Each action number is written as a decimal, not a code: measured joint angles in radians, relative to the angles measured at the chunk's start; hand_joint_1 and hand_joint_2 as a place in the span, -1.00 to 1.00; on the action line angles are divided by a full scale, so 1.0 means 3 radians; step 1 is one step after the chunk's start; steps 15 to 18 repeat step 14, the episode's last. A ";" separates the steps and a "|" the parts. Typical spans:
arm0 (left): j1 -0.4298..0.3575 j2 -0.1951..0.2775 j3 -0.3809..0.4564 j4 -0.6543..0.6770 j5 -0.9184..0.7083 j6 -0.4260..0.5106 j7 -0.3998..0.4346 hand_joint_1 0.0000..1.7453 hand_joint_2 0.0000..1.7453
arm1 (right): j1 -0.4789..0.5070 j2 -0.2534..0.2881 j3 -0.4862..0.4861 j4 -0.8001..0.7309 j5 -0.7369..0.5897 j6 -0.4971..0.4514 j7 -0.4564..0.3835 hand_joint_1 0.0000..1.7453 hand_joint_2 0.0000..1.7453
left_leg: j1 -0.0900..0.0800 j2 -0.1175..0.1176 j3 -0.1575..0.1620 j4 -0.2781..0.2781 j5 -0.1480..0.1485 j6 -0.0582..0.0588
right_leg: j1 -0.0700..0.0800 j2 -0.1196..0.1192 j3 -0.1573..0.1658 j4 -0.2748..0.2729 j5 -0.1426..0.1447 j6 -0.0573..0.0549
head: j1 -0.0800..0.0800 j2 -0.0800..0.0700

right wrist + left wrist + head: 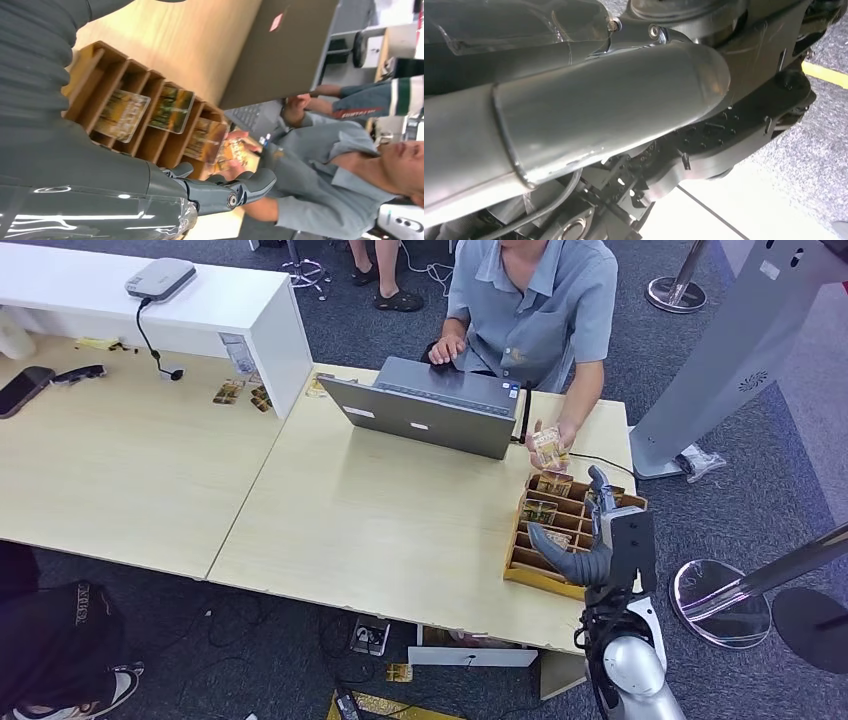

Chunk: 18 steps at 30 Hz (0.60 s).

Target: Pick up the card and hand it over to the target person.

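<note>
The person in a grey shirt (540, 310) sits behind the desk and holds a card (547, 445) in one hand over the far end of the wooden card holder (528, 575). That card (232, 152) also appears in the right wrist view, between the person's fingers. Several more cards (122, 115) stand in the holder's slots (95, 65). My right hand (598, 535) hovers over the near right part of the holder, fingers spread, thumb out to the left, holding nothing. In the right wrist view its fingers (225, 192) are apart and bare.
A grey laptop (430, 410) stands open on the light wooden desk (380, 530), left of the holder. A white counter (200, 300) with a small device rises at far left. A silver gate post (735, 350) and a stanchion base (720, 605) stand to the right.
</note>
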 joint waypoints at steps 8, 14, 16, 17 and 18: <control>0.0006 -0.0034 0.0022 0.0006 0.0000 -0.0011 0.0012 -1.00 -1.00 | -0.0067 -0.0017 0.0012 0.0060 0.0252 -0.0165 -0.0009 -1.00 1.00 | -0.0001 0.0003 -0.0001 0.0000 0.0000 0.0000 | -0.0001 0.0003 -0.0002 0.0001 0.0001 0.0000 | 0.0000 0.0000; 0.0007 -0.0041 0.0027 0.0008 0.0000 0.0009 0.0015 -1.00 -1.00 | -0.0071 -0.0030 -0.0021 0.0032 0.0315 -0.0183 0.0025 -1.00 1.00 | -0.0002 0.0003 -0.0004 0.0003 0.0000 0.0000 | -0.0002 0.0003 -0.0005 0.0004 0.0000 0.0000 | 0.0000 0.0000; 0.0007 -0.0041 0.0027 0.0008 0.0000 0.0009 0.0015 -1.00 -1.00 | -0.0071 -0.0030 -0.0021 0.0032 0.0315 -0.0183 0.0025 -1.00 1.00 | -0.0002 0.0003 -0.0004 0.0003 0.0000 0.0000 | -0.0002 0.0003 -0.0005 0.0004 0.0000 0.0000 | 0.0000 0.0000; 0.0007 -0.0041 0.0027 0.0008 0.0000 0.0009 0.0015 -1.00 -1.00 | -0.0071 -0.0030 -0.0021 0.0032 0.0315 -0.0183 0.0025 -1.00 1.00 | -0.0002 0.0003 -0.0004 0.0003 0.0000 0.0000 | -0.0002 0.0003 -0.0005 0.0004 0.0000 0.0000 | 0.0000 0.0000; 0.0007 -0.0041 0.0027 0.0008 0.0000 0.0009 0.0015 -1.00 -1.00 | -0.0071 -0.0030 -0.0021 0.0032 0.0315 -0.0183 0.0025 -1.00 1.00 | -0.0002 0.0003 -0.0004 0.0003 0.0000 0.0000 | -0.0002 0.0003 -0.0005 0.0004 0.0000 0.0000 | 0.0000 0.0000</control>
